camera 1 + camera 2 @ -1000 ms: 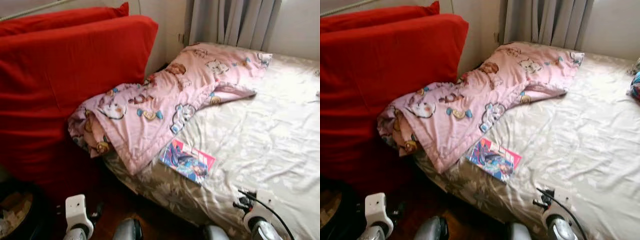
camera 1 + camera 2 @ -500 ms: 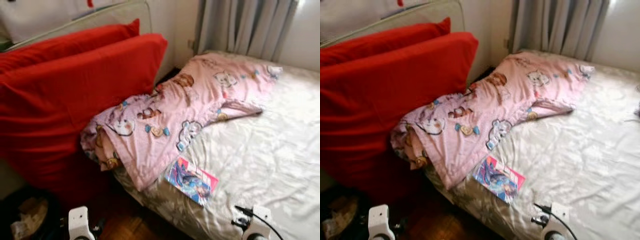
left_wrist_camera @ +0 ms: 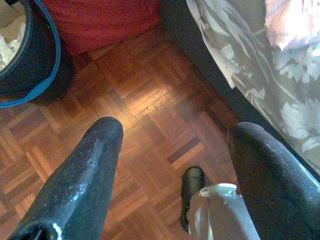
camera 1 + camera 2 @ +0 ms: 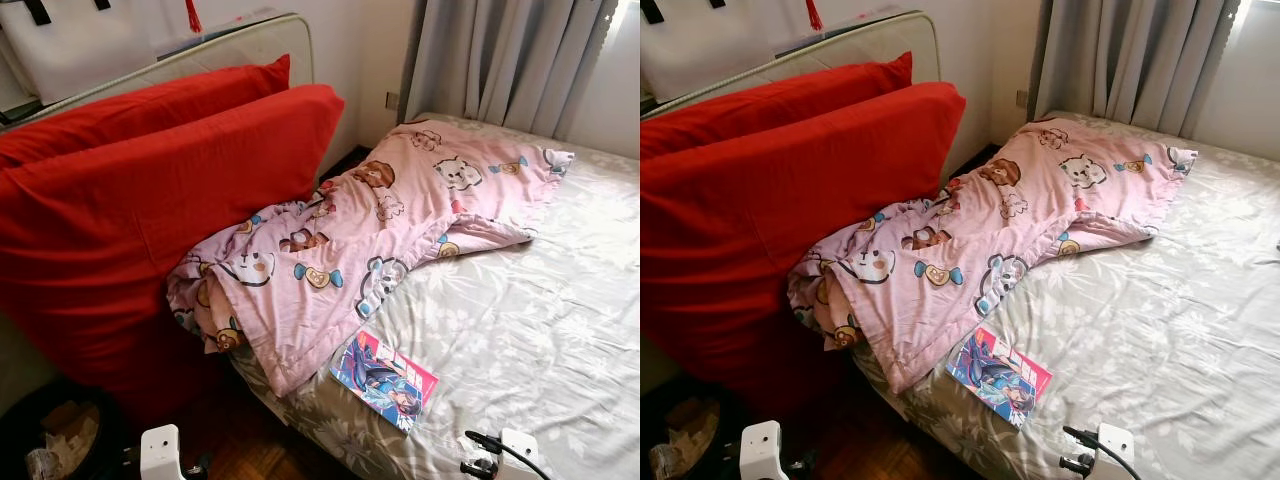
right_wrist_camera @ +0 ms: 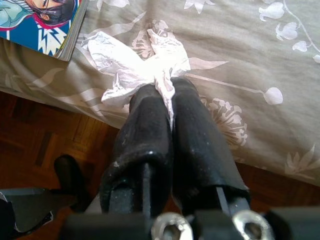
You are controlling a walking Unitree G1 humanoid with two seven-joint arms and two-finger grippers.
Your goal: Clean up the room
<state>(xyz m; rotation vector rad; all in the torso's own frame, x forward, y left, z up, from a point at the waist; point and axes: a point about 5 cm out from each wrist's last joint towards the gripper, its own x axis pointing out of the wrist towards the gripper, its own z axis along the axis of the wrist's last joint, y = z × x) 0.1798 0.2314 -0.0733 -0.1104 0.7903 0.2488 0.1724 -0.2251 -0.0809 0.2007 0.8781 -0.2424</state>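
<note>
Pinching a crumpled white tissue (image 5: 145,62) between closed fingers (image 5: 142,127), the right gripper (image 5: 167,92) hangs over the near edge of the bed (image 4: 540,330), just beside the comic book (image 5: 42,22). The left gripper (image 3: 172,145) has its fingers spread wide with nothing between them, above the parquet floor (image 3: 130,105), near a dark bin (image 3: 27,55) with a blue rim. Over the last second the head view has lifted, so more of the headboard and curtain shows while the arms sit lower in frame; bedding and book lie as they were. With the tissue in hand, the likely next step is carrying it to the bin by the red cushions (image 4: 150,210). The bed corner and the rumpled pink quilt (image 4: 360,240) hanging over it lie between, and the quilt and book remain to be tidied
</note>
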